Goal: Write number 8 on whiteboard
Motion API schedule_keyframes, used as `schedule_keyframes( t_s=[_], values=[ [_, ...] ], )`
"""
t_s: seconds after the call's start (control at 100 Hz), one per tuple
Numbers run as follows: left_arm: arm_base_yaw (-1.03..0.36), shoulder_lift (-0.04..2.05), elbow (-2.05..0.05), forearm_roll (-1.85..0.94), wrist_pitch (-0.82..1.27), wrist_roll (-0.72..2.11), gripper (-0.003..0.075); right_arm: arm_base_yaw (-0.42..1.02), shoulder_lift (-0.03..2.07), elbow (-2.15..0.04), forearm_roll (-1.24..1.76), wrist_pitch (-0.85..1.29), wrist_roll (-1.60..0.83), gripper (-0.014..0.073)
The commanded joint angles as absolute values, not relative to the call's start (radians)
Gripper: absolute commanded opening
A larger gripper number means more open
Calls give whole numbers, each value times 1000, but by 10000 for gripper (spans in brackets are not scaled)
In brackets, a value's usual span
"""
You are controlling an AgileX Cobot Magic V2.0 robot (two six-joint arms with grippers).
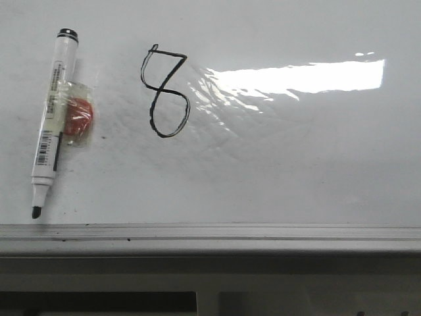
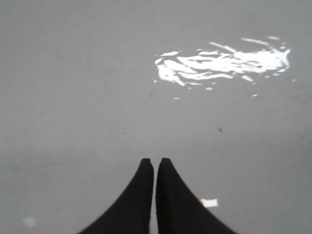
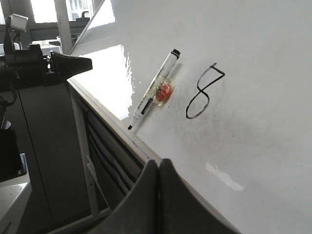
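Observation:
A thin black number 8 point(image 1: 164, 92) stands drawn on the glossy whiteboard point(image 1: 296, 164), left of the middle. It also shows in the right wrist view point(image 3: 202, 92). An uncapped white marker point(image 1: 54, 118) with a red lump taped to its side lies flat on the board at the far left, tip toward the frame edge; the right wrist view shows it too point(image 3: 155, 90). No gripper shows in the front view. My left gripper point(image 2: 155, 162) is shut and empty above bare board. My right gripper point(image 3: 159, 163) is shut and empty, over the board's front edge.
The pale grey frame edge point(image 1: 210, 232) runs along the board's near side, with a dark gap and shelf rails below it point(image 3: 105, 146). A bright window glare point(image 1: 296, 78) lies on the board to the right. The other arm point(image 3: 44, 66) reaches in beside the board.

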State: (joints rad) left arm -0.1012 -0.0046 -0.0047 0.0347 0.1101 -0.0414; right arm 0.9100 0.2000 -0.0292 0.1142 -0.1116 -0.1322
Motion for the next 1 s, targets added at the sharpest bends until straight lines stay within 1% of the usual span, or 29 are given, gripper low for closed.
schedule_keyframes(
  t_s=[0.0, 0.17, 0.99],
  values=[
    [-68, -33, 34, 28, 88, -18, -20, 906, 209, -56, 104, -190, -138, -63],
    [-63, -33, 34, 0, 292, -60, -20, 906, 209, -56, 104, -190, -138, -63],
    [-63, -33, 34, 0, 290, -88, -20, 906, 209, -56, 104, -188, -138, -63]
  ],
)
